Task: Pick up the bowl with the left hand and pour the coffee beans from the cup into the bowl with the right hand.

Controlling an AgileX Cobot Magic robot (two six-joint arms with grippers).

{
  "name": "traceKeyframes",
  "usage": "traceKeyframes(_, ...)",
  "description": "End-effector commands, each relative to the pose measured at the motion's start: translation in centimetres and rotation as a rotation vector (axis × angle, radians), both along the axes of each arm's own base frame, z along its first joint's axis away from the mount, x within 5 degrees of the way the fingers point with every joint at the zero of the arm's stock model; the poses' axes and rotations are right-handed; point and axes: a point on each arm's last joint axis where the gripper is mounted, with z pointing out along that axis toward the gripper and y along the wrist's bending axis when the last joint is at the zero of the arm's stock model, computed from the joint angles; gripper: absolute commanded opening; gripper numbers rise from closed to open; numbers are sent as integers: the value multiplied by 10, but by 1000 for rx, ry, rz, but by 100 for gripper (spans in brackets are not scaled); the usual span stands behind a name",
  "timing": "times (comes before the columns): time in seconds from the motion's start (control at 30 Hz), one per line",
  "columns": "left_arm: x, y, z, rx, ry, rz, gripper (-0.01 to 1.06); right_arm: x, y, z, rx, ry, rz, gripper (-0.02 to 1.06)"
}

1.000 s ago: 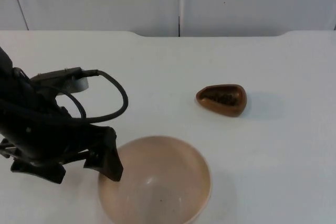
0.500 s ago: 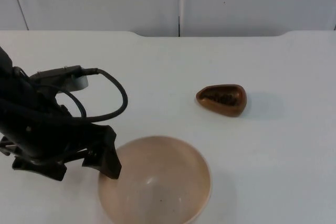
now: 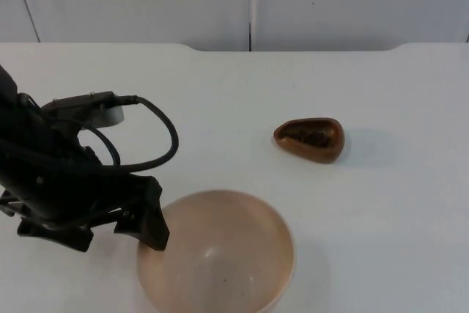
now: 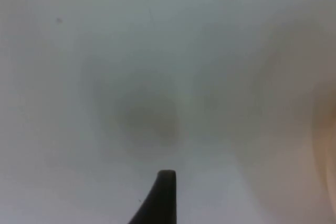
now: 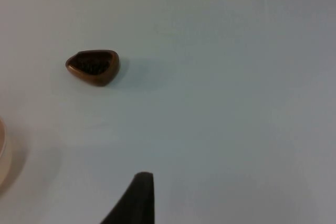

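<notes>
**Left tool at bowl rim; cup of beans untouched**

The beige bowl (image 3: 218, 251) sits on the white counter (image 3: 242, 93) at the near edge of the top view, upright and with nothing in it. The left tool (image 3: 152, 226) stands at the bowl's left rim, one dark finger overlapping the rim line. Its fingers are spread, not closed on the rim, and contact with the rim cannot be confirmed.

The brown cup (image 3: 311, 139) stands well apart from the bowl, further back and toward the right, with dark coffee beans (image 3: 311, 137) visible inside. The right wrist view looks at the cup from a distance; the right arm waits, and the state of the right tool cannot be told.

Assessment: the bowl appears a thin, smooth, rigid shell, probably light, with a wide opening. A pinch across the rim wall, one finger inside and one outside, looks the only practical hold. The smooth surface may slip or tilt under an off-centre grip. The cup is small, teardrop-shaped and likely stiff; its sides offer the grasp, and its narrow end suits pouring.
</notes>
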Motion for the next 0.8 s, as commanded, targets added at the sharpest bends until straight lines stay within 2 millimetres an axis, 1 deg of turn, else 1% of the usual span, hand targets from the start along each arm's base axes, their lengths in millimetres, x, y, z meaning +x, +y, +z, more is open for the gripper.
traceKeyframes(0.0,2,0,0,-1,-10,7,87,0,0,0,0,-8,-2,105)
traceKeyframes(0.17,3,0,-1,1,-16,15,87,0,0,0,0,-8,-2,105)
traceKeyframes(0.37,3,0,-13,12,17,16,87,0,0,0,-4,-8,0,105)
traceKeyframes(0.57,3,0,-14,14,10,14,86,0,0,0,-4,-8,0,105)
traceKeyframes(0.63,3,0,-14,14,10,14,81,0,0,0,-4,-8,0,105)
traceKeyframes(0.7,4,0,-14,9,12,24,71,0,0,0,-4,-8,0,105)
traceKeyframes(0.73,4,0,-14,9,12,24,71,0,0,0,-4,-8,0,105)
traceKeyframes(0.77,4,0,-13,7,10,26,63,0,0,0,-4,-8,0,105)
